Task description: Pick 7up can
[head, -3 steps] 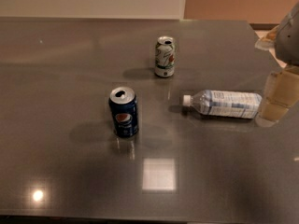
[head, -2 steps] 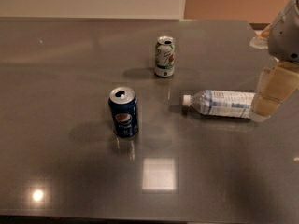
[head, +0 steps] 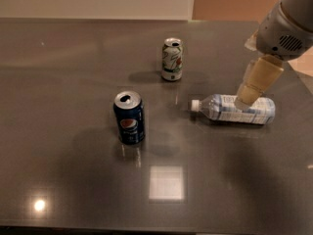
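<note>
Looking down across the dark glossy table [head: 68, 82] from my remote seat, I see the 7up can [head: 172, 59] standing upright toward the far middle, its silver top with the opening facing up and its green lettering and red dot turned toward me. Nothing touches it. The gripper [head: 243, 101] is off to the right, well apart from that can, hanging tilted beneath the grey-white arm [head: 283, 31] that comes in from the upper right corner. Its tan tip sits in front of the water bottle [head: 220, 109], but I cannot tell whether it touches the bottle or hovers just above it, and I cannot tell whether the claw is apart or together from this angle.

That clear bottle lies on its side on the right half of the table, white cap pointing left toward the centre, printed label wrapped around its body. A dark blue Pepsi can [head: 129, 118] stands upright nearer to me and to the left of the 7up can, opened top showing. The three containers are all clear of one another. A square light reflection [head: 166, 182] shines on the tabletop in front of the Pepsi can.
</note>
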